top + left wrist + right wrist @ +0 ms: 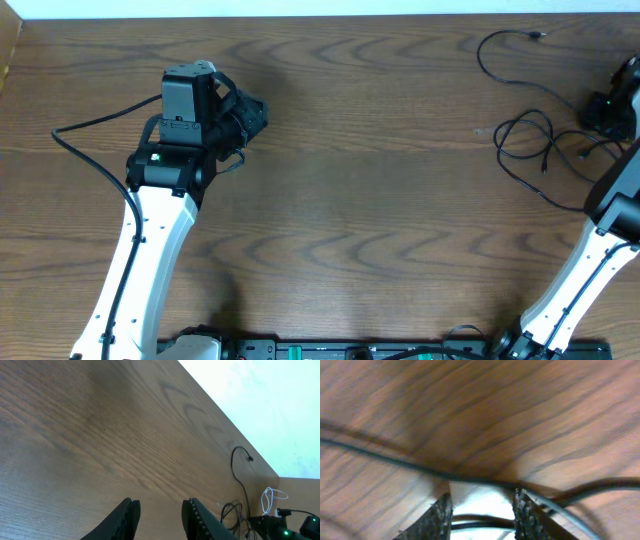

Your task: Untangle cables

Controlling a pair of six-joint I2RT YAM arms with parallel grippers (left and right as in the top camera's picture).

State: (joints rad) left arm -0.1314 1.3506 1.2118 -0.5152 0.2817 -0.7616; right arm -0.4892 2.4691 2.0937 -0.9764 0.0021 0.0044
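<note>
The cables (525,135) are thin, limp black cords lying in loose overlapping loops at the far right of the counter (380,200). One strand curves away toward the back edge and ends in a small plug. The left wrist view also shows a white cable (272,496) looped just beside them. The counter is dark brown with a wood-grain pattern and a matte surface.

The right arm (590,260), white with black joints, reaches up the right side into the tangle. The right end effector (482,496) is low over the counter, its ribbed black fingers (440,517) parted. One black cord crosses just ahead of the tips and another spans the gap, neither pinched.

The left arm (150,240) stretches along the left side, well apart from the cables. The left end effector (160,502) points across bare wood, its fingers apart and holding nothing.
</note>
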